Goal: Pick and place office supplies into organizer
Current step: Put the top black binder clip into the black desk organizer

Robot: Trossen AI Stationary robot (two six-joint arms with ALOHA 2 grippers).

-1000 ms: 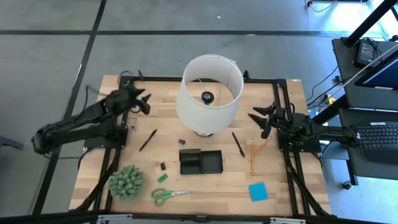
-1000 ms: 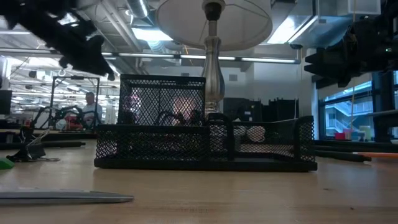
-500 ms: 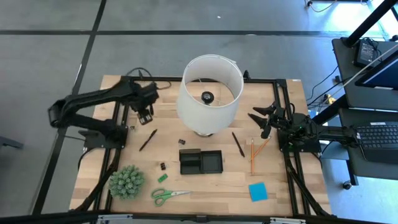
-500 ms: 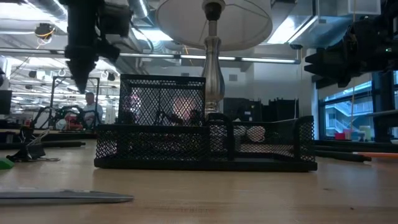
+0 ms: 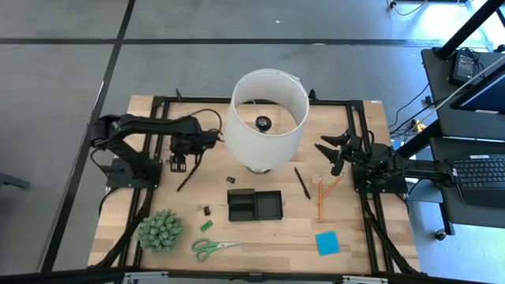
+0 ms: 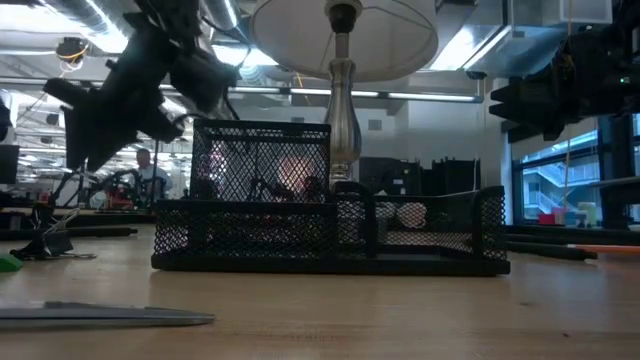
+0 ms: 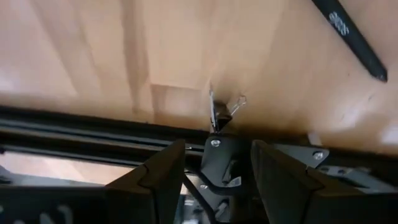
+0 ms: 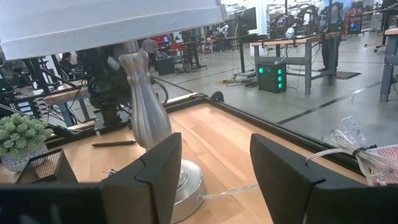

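Observation:
The black mesh organizer [image 5: 255,205] [image 6: 330,230] stands near the middle of the table. Around it lie green-handled scissors [image 5: 215,247], two dark pens [image 5: 187,177] [image 5: 302,182], orange pencils [image 5: 321,197], a blue sticky-note pad [image 5: 327,242], a green eraser [image 5: 206,226] and small dark clips [image 5: 207,211]. My left gripper [image 5: 177,163] [image 7: 214,180] is open and tipped down over the table's left part, above a small wire-handled clip [image 7: 217,115] beside the frame rail; the left pen [image 7: 351,37] lies just beyond. My right gripper [image 5: 327,155] waits open at the right side.
A big white lampshade [image 5: 267,118] on a metal stand [image 8: 146,112] rises at the far middle. A spiky green plant ball [image 5: 161,230] sits at the near left. A black frame rail [image 7: 93,134] runs along the table's edges. People and benches show in the room behind.
My left arm has swung from the table's left edge toward the lamp, then come down and toward the near edge. Its gripper has turned from pointing level to pointing down, now slanting toward the left rail. Nothing on the table has moved.

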